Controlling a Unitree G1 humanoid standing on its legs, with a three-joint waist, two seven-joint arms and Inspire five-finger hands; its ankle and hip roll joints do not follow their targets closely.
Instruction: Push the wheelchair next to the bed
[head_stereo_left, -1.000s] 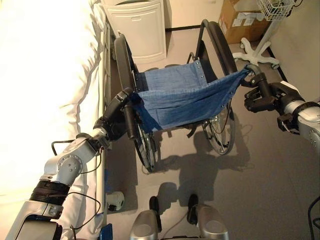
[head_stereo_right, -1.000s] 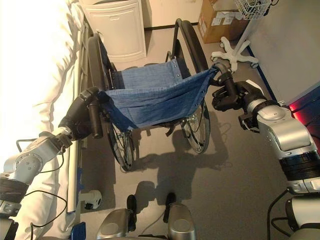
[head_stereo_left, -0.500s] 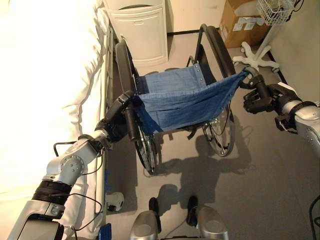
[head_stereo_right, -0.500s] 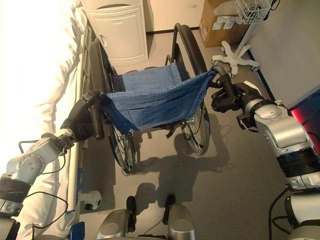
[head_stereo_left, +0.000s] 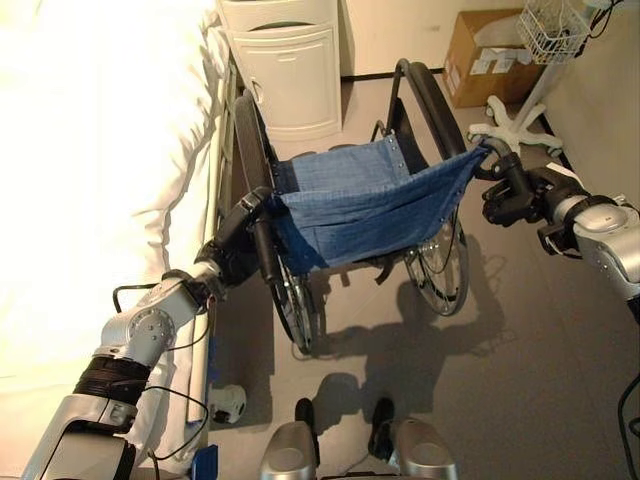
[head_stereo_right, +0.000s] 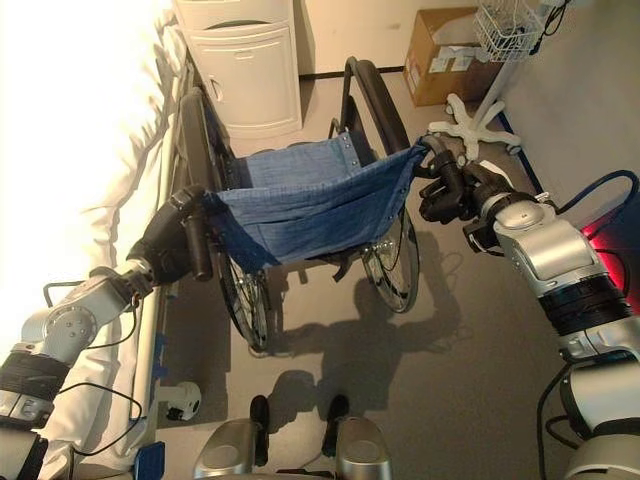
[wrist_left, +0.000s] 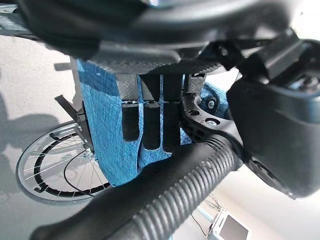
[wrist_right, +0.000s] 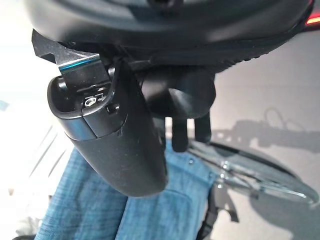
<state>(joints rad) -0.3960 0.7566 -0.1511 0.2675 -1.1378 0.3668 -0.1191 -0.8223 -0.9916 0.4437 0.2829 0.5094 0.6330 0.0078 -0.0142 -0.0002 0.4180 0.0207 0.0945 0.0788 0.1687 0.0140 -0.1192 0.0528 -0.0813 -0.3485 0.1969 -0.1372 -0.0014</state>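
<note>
The bed with its white bedding runs along the robot's left side, and the wheelchair stands just beside it, its left wheel close against the bed rail and its blue sling seat empty. The push looks well along in the robot's judgement-free terms: the chair is already parallel to the bed, so the step in hand seems to be the last stretch of rolling it forward. Ahead of the chair a white cabinet stands by the head of the bed, with its door shut so nothing of its contents shows; a cardboard box sits open against the far wall, and a wire basket on a wheeled stand is to the right, its contents too small to tell. The left hand has its fingers curled round the left push handle, the ribbed grip lying across the palm in the left wrist view. The right hand is closed round the right push handle. The next move probably calls for opening both hands and letting go of the push handles.
</note>
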